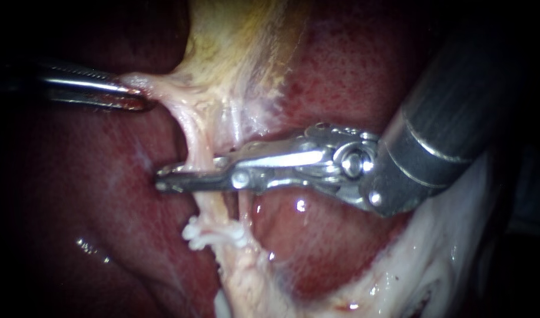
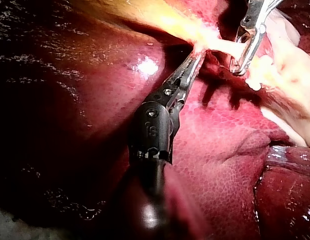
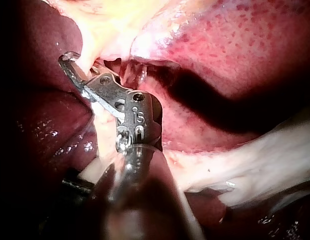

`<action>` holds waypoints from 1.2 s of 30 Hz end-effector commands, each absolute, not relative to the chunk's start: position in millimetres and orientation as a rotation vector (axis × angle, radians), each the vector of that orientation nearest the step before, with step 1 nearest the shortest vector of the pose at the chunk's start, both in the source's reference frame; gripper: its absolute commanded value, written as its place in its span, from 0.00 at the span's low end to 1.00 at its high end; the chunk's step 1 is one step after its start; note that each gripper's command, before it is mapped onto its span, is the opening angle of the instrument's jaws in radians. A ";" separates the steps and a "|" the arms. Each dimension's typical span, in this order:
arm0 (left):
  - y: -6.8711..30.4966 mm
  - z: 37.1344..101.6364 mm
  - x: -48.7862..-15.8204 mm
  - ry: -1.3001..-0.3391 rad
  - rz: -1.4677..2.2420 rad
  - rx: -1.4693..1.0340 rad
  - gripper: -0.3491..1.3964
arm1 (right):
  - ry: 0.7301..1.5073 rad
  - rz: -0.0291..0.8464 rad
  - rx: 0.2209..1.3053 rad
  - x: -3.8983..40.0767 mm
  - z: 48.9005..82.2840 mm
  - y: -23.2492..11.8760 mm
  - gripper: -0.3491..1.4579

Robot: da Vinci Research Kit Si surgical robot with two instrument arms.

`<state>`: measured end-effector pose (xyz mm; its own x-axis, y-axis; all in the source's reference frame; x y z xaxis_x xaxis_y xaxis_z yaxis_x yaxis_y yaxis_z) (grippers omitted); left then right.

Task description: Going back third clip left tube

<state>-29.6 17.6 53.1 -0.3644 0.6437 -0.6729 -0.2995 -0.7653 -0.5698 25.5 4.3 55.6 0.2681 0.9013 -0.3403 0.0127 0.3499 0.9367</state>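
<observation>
1. Left instrument (image 1: 134,94). My shaft enters from the left, over the liver (image 1: 352,70). My jaws are closed on a strand of pale tissue (image 1: 149,82) at the lower end of the gallbladder (image 1: 240,35). The strand is stretched taut toward my side. In the left wrist view these jaws (image 2: 192,62) lie together along their length, with the pale strand caught at their tip.

2. Right instrument (image 1: 162,179). My shaft enters from the upper right and my long jaws reach across to the left tube (image 1: 198,144). A narrow gap shows between the jaws, and the tube crosses within that gap. I cannot tell whether both jaws press on it. The left wrist view shows the same slot between the two prongs (image 2: 237,67). In the right wrist view the hooked tip (image 3: 70,59), the jaw body and the hinge are all in plain view.

3. Clips (image 1: 214,235). A white, ridged cluster sits on the left tube just below my right jaws, against the liver surface (the number of clips in it cannot be counted). I cannot tell whether a clip lies inside the jaws.

4. Right tube (image 1: 244,207). It runs just beside the left tube, and the jaw body crosses in front of it.
</observation>
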 end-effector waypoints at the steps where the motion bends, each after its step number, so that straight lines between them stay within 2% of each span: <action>1: 17.6 53.1 -29.6 -0.476 2.149 -1.285 0.00 | 1.134 0.770 1.038 25.6 56.1 4.1 0.11; 2: 17.5 53.1 -29.7 -0.479 2.149 -1.286 0.00 | 1.142 0.755 1.025 25.7 56.5 3.9 0.20; 4: 17.5 53.2 -29.7 -0.478 2.150 -1.286 0.00 | 1.165 0.701 0.983 26.0 57.7 3.5 0.32; 6: 17.5 53.2 -29.7 -0.478 2.150 -1.286 0.00 | 1.173 0.692 0.956 26.4 59.1 3.2 0.40; 8: 17.5 53.2 -29.6 -0.479 2.150 -1.286 0.00 | 1.182 0.680 0.926 26.4 60.0 3.1 0.43; 12: 17.5 53.2 -29.6 -0.479 2.150 -1.286 0.00 | 1.201 0.667 0.852 25.7 61.2 3.4 0.46; 18: 17.4 53.2 -29.5 -0.479 2.150 -1.287 0.00 | 1.233 0.601 0.755 23.5 61.2 3.2 0.47; 22: 17.4 53.2 -29.5 -0.479 2.150 -1.287 0.00 | 1.253 0.541 0.719 21.3 60.5 2.7 0.47; 28: 17.4 53.1 -29.4 -0.480 2.151 -1.287 0.00 | 1.281 0.405 0.608 17.1 59.7 1.8 0.47; 31: 17.4 53.2 -29.3 -0.480 2.151 -1.287 0.00 | 1.256 0.359 0.575 15.1 59.4 1.5 0.47; 36: 17.4 53.2 -29.3 -0.480 2.151 -1.287 0.00 | 1.158 0.250 0.500 11.6 58.7 1.4 0.47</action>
